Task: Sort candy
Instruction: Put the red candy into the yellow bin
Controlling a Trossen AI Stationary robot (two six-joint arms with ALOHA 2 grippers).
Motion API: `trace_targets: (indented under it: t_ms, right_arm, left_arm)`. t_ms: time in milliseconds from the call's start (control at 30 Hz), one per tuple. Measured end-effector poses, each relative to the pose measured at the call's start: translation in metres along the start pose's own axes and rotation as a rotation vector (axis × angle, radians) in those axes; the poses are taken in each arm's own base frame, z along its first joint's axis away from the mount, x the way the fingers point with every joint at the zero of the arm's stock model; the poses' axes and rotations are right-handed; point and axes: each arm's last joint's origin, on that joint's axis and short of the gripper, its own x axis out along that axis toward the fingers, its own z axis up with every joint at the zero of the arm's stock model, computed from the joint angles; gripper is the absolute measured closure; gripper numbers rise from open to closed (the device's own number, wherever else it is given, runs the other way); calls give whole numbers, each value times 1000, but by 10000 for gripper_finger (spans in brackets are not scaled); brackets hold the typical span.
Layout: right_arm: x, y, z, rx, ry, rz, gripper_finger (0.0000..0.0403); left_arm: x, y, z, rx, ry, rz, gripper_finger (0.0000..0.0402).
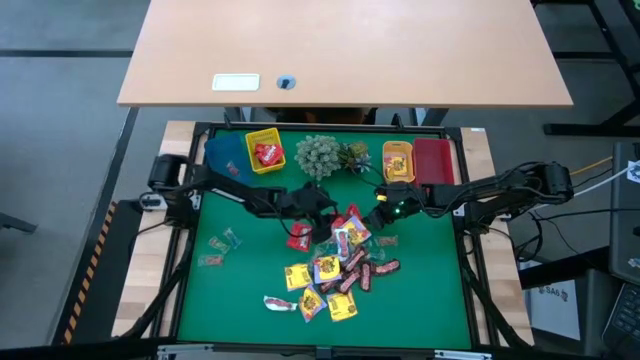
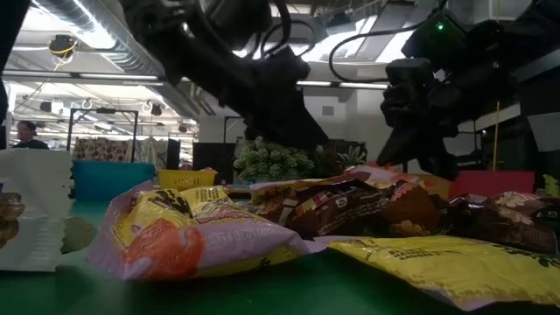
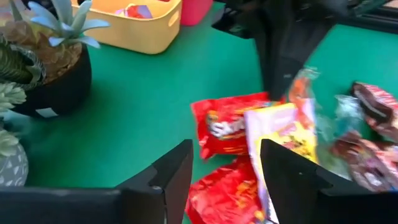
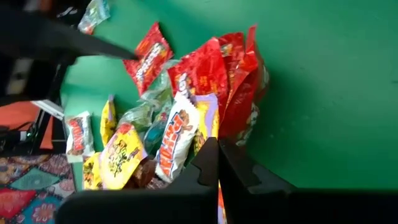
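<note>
Left end effector [image 3: 225, 180] open above candy [image 3: 231, 127]

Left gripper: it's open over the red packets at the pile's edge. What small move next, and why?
Probably ease the left gripper down and close on the red packet between its fingers. The jaws stand open with nothing held, that packet sits right below them, and the yellow bin already holds red candy. The right gripper is shut over the pile, so keep clear of it.

candy [image 1: 335, 272] mid-mat, bins [image 1: 265, 150] behind
</note>
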Motion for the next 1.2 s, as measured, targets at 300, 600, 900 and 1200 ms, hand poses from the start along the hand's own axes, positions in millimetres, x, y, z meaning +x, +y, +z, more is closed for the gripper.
trace_targets:
  t_ms: [300,600,900,1200]
  right_arm:
    - [0,0,0,-3,-3,4,403]
    - [0,0,0,-3,-3,5,403]
    - [0,0,0,-14,-3,4,403]
    - [0,0,0,-61,-4,5,403]
  left_arm:
    - [20,12,-9,-29,-49,22,222]
    - [39,17,-21,-49,-94,-71,223]
    - [45,18,-25,-56,-129,-74,223]
    - [45,18,-25,-57,-131,-76,223]
